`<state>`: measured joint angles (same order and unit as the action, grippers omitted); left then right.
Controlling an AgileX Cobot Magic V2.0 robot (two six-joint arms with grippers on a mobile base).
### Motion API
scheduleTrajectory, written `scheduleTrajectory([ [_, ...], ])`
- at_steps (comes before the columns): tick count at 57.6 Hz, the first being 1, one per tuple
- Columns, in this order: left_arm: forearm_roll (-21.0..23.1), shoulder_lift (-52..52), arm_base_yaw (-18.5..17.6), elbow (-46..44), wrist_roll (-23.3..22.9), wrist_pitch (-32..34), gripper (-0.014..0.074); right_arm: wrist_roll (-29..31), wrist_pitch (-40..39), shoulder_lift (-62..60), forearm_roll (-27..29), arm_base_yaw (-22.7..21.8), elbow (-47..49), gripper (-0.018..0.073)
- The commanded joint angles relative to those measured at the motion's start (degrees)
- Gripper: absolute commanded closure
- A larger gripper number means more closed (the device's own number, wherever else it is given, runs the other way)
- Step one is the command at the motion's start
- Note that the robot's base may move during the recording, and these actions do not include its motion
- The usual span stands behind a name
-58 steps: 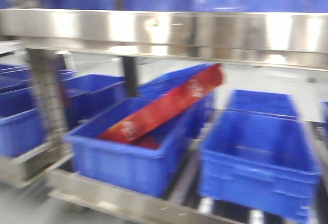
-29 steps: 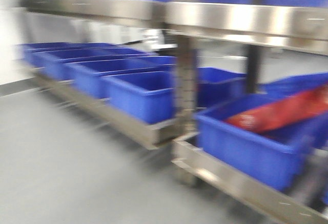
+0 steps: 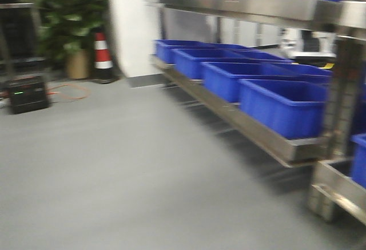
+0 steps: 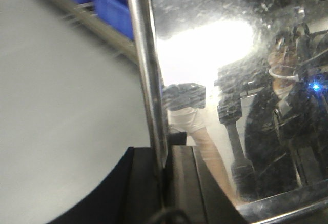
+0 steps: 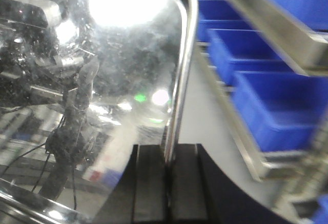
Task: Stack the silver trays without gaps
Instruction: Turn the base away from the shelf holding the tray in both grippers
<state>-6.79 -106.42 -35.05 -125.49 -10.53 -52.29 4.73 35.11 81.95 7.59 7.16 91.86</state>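
Steel rim pinched tight in my left pincer and in my right pincer, I should carry the silver tray flat and steady past the blue bins on the shelf beyond.

Motion smear softens your front view; the lower-right blue bin is cut by the frame. In both wrist views the silver tray runs off the frame, and the left end effector and right end effector are clipped at the bottom edge. One tray or two, you can't tell.
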Motion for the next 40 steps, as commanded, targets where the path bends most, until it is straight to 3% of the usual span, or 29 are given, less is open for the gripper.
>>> scheduleTrajectory([
  [1, 1.07, 0.41, -0.6, -0.43, 0.84, 2.42, 0.0614, 0.81, -2.66, -0.91, 0.98, 0.44, 0.73, 0.064],
  [40, 1.07, 0.41, -0.6, -0.43, 0.84, 2.42, 0.0614, 0.81, -2.66, -0.91, 0.98, 0.44, 0.73, 0.064],
])
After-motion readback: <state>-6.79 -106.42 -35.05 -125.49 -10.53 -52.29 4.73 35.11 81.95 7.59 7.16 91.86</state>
